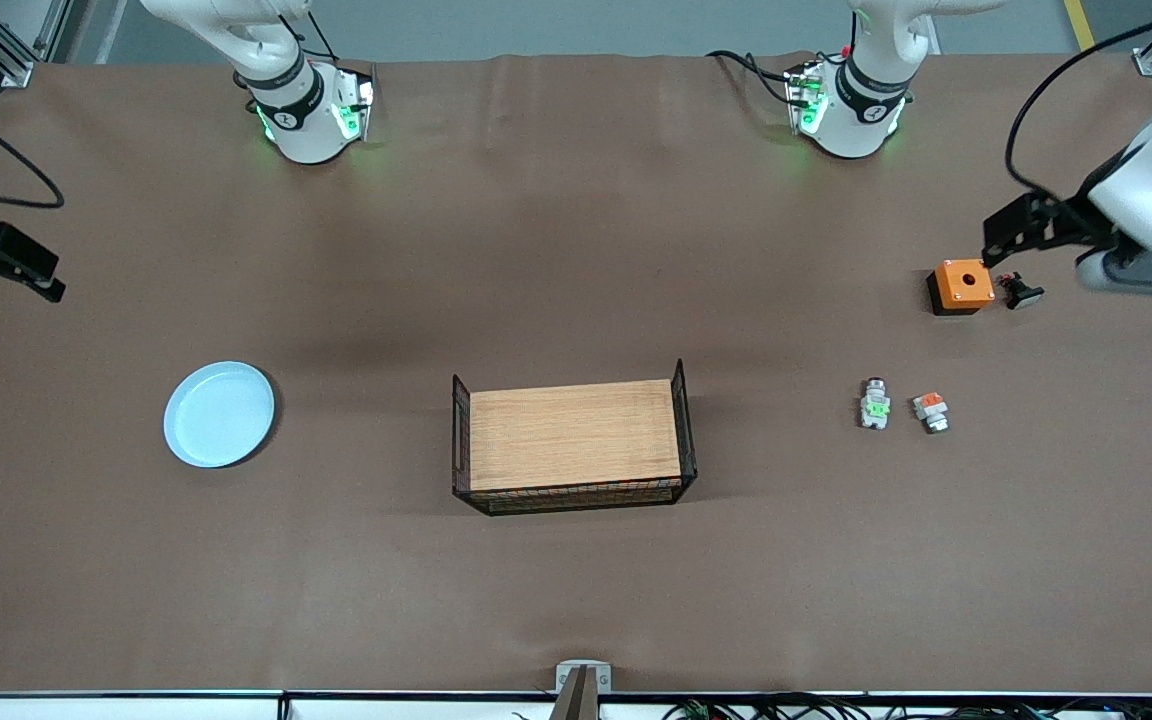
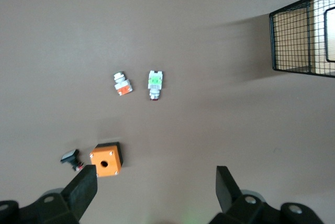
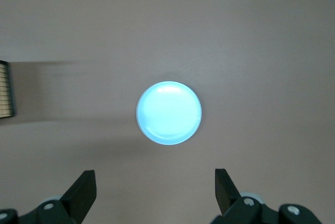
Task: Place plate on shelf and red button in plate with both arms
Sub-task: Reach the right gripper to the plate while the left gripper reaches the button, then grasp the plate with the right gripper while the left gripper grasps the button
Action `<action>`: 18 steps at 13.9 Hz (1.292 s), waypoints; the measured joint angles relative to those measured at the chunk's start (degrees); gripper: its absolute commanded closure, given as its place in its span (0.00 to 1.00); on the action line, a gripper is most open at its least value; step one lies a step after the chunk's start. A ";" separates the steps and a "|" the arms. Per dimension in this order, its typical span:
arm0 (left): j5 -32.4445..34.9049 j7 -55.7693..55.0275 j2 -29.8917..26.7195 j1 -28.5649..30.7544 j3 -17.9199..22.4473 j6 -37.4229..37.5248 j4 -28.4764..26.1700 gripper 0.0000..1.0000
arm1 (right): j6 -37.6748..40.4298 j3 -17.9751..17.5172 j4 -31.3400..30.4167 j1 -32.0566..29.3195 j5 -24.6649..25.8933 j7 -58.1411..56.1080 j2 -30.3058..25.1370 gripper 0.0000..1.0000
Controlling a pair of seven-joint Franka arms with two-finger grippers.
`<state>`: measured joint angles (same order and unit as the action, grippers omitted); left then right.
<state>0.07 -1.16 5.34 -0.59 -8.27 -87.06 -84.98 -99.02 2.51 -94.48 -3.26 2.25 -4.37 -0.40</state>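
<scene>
The plate (image 1: 219, 414) lies flat toward the right arm's end of the table, beside the wire basket (image 1: 572, 493); it looks stiff, light and slick, so its raised rim seems the only place to pinch. The red button (image 1: 874, 402), toward the left arm's end, is small and hard, probably best taken across its body. Each lies well below its gripper: right gripper (image 3: 155, 191) and left gripper (image 2: 157, 187) both hang empty, fingers spread wide.

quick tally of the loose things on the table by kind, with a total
plate: 1
wire basket with wooden floor: 1
orange box: 1
black push-button: 1
white-grey switch pieces: 2, the red button with green patch and one with orange-red patch
total: 6
</scene>
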 measured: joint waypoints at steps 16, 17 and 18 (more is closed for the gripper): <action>4.68 0.03 19.01 2.44 0.25 -55.87 -32.67 0.00 | -35.08 0.37 -14.80 -11.11 -0.03 -9.32 24.82 0.01; 5.32 0.03 20.12 3.00 0.26 -56.88 -32.64 0.00 | -36.69 0.34 -14.80 -11.11 -0.04 -9.32 26.71 0.01; 5.54 0.06 21.00 3.49 0.26 -57.67 -32.61 0.00 | -38.01 0.33 -14.79 -11.11 -0.05 -9.31 28.42 0.06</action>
<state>5.61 -1.10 26.35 2.90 -8.01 -144.72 -117.59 -137.03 2.84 -109.27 -14.37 2.20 -13.68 28.03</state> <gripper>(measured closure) 0.000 0.004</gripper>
